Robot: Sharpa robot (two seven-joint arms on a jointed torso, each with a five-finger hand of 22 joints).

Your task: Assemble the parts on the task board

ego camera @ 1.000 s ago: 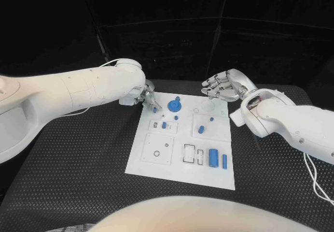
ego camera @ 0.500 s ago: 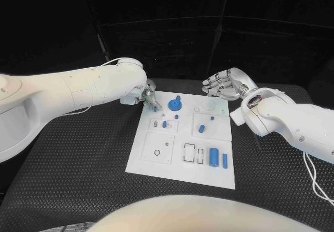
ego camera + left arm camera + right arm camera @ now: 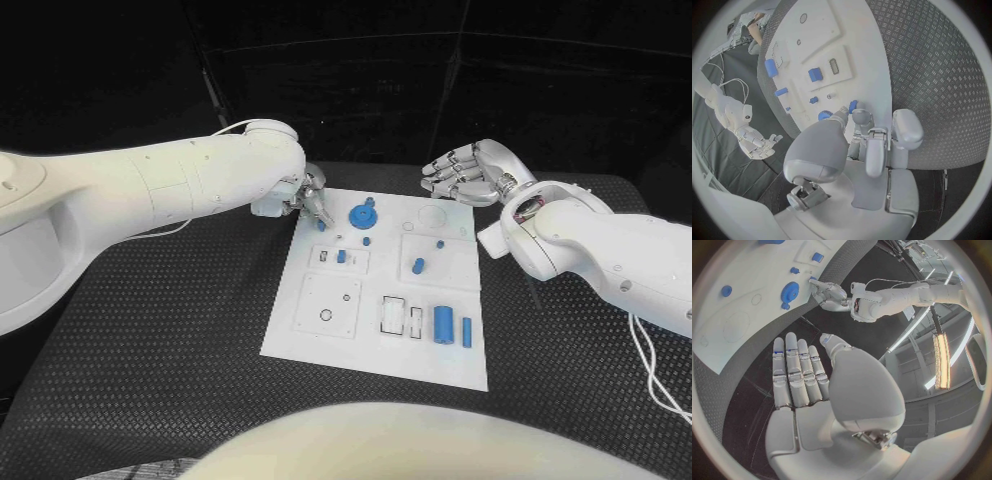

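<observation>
The white task board (image 3: 335, 330) lies in the middle of the black table. My left hand (image 3: 300, 197) is at the board's far left corner, and its fingertips pinch a small blue part (image 3: 320, 225) there; the left wrist view shows that part (image 3: 853, 106) between the fingertips. My right hand (image 3: 466, 175) hovers over the far right end of the board, fingers apart, holding nothing (image 3: 804, 385). On the board are a round blue part (image 3: 362, 214), a short blue part (image 3: 417, 266) and a blue cylinder (image 3: 443, 323).
Several more small blue parts sit on the board, such as one (image 3: 340, 257) in a raised white square and a thin one (image 3: 466, 331) beside the cylinder. Empty slots (image 3: 392, 315) and a round hole (image 3: 326, 317) show near the front. Black ribbed matting (image 3: 159, 330) surrounds the board.
My left hand has shifted very slightly at the board's corner with the blue part staying in place. My right hand has drifted a little to the right.
</observation>
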